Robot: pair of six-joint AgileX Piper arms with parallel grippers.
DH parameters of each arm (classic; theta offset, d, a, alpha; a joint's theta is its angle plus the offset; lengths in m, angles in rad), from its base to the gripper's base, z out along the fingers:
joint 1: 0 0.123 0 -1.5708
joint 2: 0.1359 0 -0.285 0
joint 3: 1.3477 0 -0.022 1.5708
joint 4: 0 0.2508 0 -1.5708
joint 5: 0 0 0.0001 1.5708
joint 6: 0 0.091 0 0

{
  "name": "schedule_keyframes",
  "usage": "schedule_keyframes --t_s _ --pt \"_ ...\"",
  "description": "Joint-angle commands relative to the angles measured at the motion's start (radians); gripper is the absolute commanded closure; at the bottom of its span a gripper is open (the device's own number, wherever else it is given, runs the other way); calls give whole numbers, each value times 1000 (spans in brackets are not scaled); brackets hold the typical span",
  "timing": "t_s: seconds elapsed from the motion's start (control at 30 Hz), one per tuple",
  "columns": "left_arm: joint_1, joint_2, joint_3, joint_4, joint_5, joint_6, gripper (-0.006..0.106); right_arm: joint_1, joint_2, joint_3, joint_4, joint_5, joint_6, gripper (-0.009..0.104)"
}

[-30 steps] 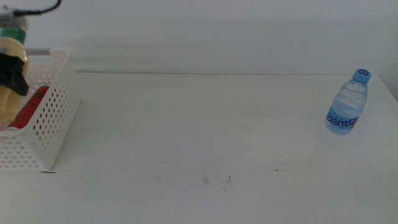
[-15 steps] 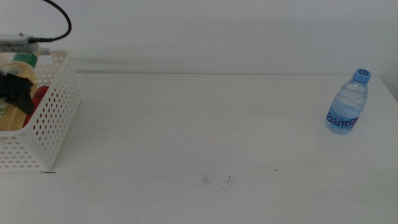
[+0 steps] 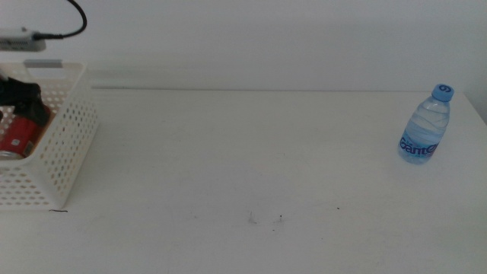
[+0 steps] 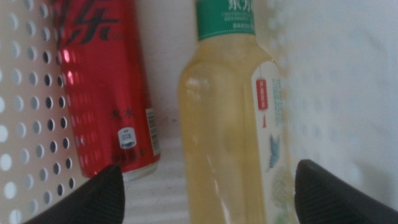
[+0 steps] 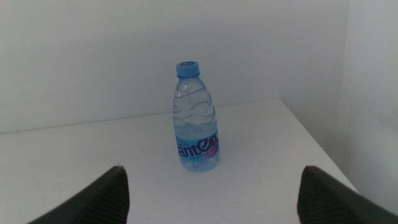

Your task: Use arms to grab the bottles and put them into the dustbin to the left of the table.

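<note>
The white dustbin (image 3: 65,144) stands at the table's (image 3: 251,152) left edge. My left gripper (image 3: 20,95) is inside it, open. In the left wrist view the yellow tea bottle (image 4: 230,124) lies on the dustbin floor between the wide-open jaws of the left gripper (image 4: 211,202), beside the red can (image 4: 106,87). The can also shows in the middle view (image 3: 15,137). The small clear water bottle (image 3: 424,125) stands upright at the far right. My right gripper (image 5: 211,202) is open and empty, well short of the water bottle (image 5: 196,118), and is out of the middle view.
The left arm's white housing block (image 3: 19,36) and black cable (image 3: 72,19) hang above the dustbin. The dustbin's perforated wall (image 4: 25,93) is close to the can. A few dark specks (image 3: 266,219) mark the tabletop. The water bottle stands near the table's right edge.
My left gripper has gone down into the dustbin with the tea bottle and has opened. The bottle now lies in the dustbin. The water bottle has not moved.
</note>
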Motion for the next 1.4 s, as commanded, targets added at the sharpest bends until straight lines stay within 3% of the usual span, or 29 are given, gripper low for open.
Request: schedule_keyframes --t_s 0.0,0.27,0.6,0.8,0.87,1.1,1.37 --pt "-3 -53 -11 -32 11 -1 7 -3 -5 3 -7 -10 -7 4" --pt "-100 -297 -11 -21 -9 -37 7 -3 -5 3 -7 -10 -7 4" --pt "-297 -650 206 -372 -110 160 7 -3 -5 3 -7 -10 -7 4" --pt "-418 -782 324 -522 -90 327 7 -3 -5 3 -7 -10 -7 4" --pt "-447 -824 366 -529 -92 334 7 -3 -5 3 -7 -10 -7 4" --pt "-469 -1052 526 -432 -126 218 7 -3 -5 3 -7 -10 -7 4" --pt "-469 -1123 579 -361 -152 104 7 -3 -5 3 -7 -10 -7 4"
